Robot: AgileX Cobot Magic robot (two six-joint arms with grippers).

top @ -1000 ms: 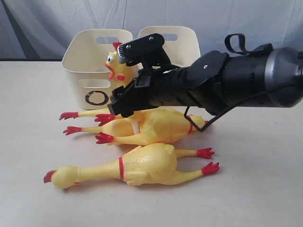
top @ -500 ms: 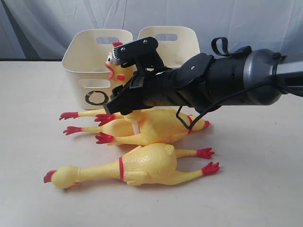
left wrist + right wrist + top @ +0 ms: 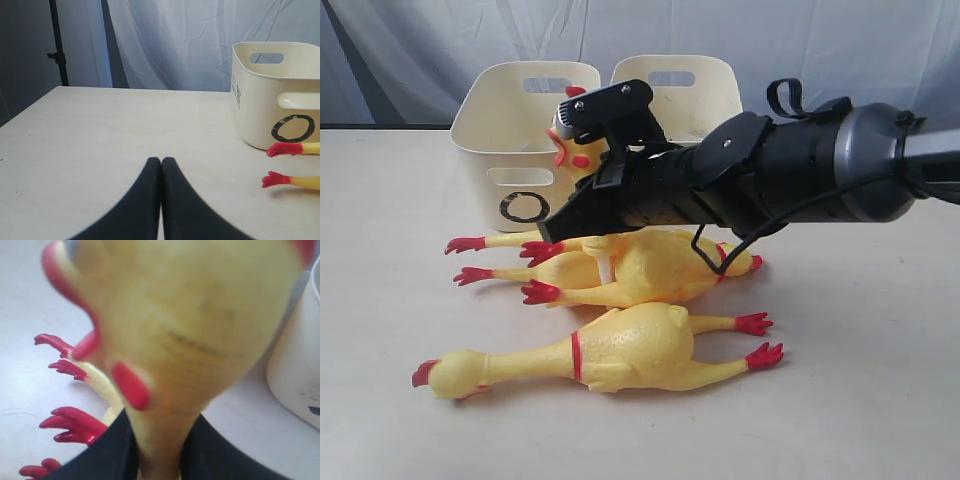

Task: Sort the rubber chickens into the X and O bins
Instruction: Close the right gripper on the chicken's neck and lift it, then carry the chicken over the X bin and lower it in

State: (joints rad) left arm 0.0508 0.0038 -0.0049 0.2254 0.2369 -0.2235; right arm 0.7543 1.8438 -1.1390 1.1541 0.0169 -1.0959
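My right gripper (image 3: 565,215) reaches in from the right and is shut on the neck of one rubber chicken (image 3: 576,152), whose head is lifted in front of the O bin (image 3: 480,120). The right wrist view shows that head (image 3: 190,325) filling the frame, its neck pinched between the black fingers of the right gripper (image 3: 160,445). A second chicken (image 3: 660,268) lies under the arm, and a third (image 3: 620,350) lies nearer the front. Another cream bin (image 3: 705,95) stands beside the O bin, its mark hidden. My left gripper (image 3: 161,162) is shut and holds nothing, left of the O bin (image 3: 265,100).
Red chicken feet (image 3: 280,149) lie on the table in front of the O bin. A grey curtain hangs behind the table, and a dark stand (image 3: 57,45) rises at the back left. The black right arm (image 3: 800,175) spans the right half of the exterior view.
The right arm has shifted a little to the left, and the held chicken's head has stayed at about the same height against the O bin. The two lying chickens have not moved.
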